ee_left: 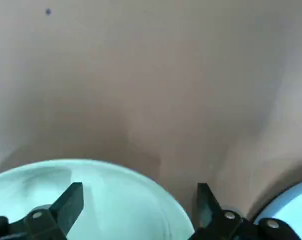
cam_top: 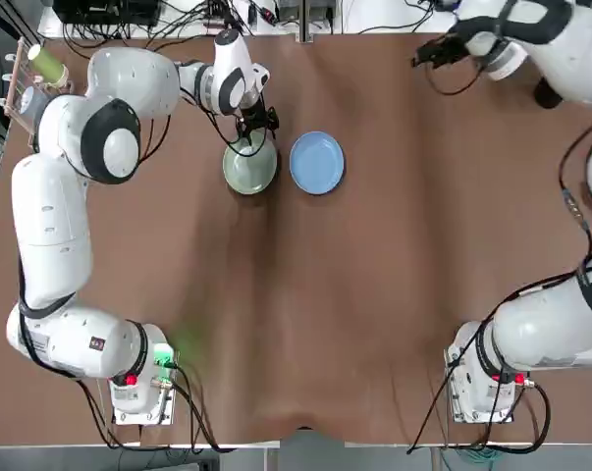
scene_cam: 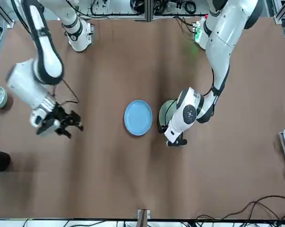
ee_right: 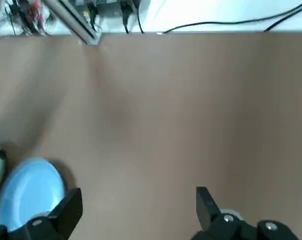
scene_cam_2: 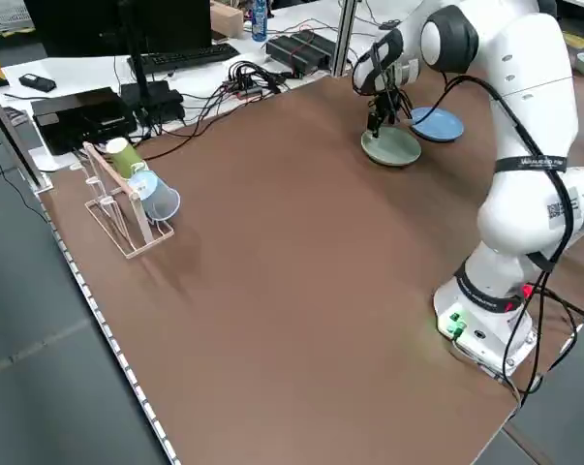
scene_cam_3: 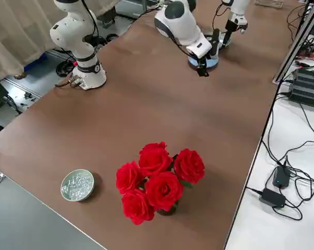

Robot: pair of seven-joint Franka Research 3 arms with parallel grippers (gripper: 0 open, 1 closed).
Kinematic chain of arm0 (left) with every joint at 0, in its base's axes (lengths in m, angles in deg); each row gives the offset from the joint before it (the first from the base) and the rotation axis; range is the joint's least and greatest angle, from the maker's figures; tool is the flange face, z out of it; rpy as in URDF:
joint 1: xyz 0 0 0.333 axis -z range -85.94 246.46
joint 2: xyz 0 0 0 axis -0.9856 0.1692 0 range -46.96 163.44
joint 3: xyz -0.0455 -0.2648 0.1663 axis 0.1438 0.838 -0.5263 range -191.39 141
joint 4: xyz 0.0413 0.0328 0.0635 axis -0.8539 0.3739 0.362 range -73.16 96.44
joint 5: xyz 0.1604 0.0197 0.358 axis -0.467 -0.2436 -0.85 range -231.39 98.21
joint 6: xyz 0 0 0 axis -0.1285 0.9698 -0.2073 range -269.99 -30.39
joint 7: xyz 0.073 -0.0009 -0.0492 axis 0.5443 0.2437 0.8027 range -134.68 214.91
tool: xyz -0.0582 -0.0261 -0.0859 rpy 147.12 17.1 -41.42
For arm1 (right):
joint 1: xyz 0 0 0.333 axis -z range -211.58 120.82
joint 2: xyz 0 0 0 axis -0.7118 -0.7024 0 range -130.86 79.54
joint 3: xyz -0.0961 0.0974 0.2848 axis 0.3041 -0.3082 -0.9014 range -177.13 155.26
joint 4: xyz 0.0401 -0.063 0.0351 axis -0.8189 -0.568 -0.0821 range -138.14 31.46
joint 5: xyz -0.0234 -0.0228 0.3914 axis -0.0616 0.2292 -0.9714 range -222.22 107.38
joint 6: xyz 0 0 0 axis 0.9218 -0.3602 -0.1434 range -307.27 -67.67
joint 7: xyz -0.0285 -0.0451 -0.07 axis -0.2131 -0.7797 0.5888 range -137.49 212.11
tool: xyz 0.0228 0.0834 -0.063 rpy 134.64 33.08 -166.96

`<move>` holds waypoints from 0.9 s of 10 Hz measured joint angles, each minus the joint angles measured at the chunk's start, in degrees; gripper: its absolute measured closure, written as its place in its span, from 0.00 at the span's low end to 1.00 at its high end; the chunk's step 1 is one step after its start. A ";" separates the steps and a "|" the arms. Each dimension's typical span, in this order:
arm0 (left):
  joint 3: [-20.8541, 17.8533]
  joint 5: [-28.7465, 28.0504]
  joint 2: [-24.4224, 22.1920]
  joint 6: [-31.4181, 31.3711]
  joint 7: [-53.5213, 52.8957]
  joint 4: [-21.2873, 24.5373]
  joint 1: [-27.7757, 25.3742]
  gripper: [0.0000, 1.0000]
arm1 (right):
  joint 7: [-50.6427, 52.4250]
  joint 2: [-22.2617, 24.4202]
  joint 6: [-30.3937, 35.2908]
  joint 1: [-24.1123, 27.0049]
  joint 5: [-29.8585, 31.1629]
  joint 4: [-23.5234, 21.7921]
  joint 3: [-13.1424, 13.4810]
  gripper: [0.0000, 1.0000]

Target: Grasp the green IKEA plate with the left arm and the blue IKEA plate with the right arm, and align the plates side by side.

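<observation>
The green IKEA plate (cam_top: 249, 169) lies on the brown table beside the blue IKEA plate (cam_top: 317, 163), a narrow gap between them. My left gripper (cam_top: 257, 124) hangs open over the green plate's far rim. In the left wrist view the green plate (ee_left: 110, 195) spreads under and between both fingers (ee_left: 70, 201), with the blue plate's edge (ee_left: 291, 202) at one side. My right gripper (cam_top: 436, 53) is open, well off toward the far right of the table. Its wrist view shows the blue plate (ee_right: 28, 194) at a distance.
A wooden rack with cups (scene_cam_2: 132, 189) stands at the table's far left edge. A bunch of red roses (scene_cam_3: 157, 179) and a small bowl of glass beads (scene_cam_3: 77, 185) sit at the right end. Cables and electronics (scene_cam_2: 301, 48) lie beyond the far edge.
</observation>
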State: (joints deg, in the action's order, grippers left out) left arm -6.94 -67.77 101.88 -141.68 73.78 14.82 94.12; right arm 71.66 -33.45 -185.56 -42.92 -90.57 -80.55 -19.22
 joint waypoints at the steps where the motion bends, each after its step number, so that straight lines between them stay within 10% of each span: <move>1: -0.01 0.00 0.00 0.49 0.15 0.01 0.22 0.00 | -0.08 2.04 5.96 1.87 6.80 1.30 0.87 0.00; 4: -0.01 0.00 0.00 1.92 0.58 -0.03 0.63 0.00 | -2.96 4.38 26.08 4.89 24.06 11.37 3.54 0.00; 9: 0.20 -0.04 -1.29 9.13 1.42 -0.17 1.08 0.00 | -26.90 4.59 51.31 5.70 29.13 28.95 4.15 0.00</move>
State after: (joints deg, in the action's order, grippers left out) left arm -6.74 -67.81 100.59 -132.55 75.20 14.66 95.20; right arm 44.77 -28.86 -134.25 -37.23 -61.44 -51.60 -15.08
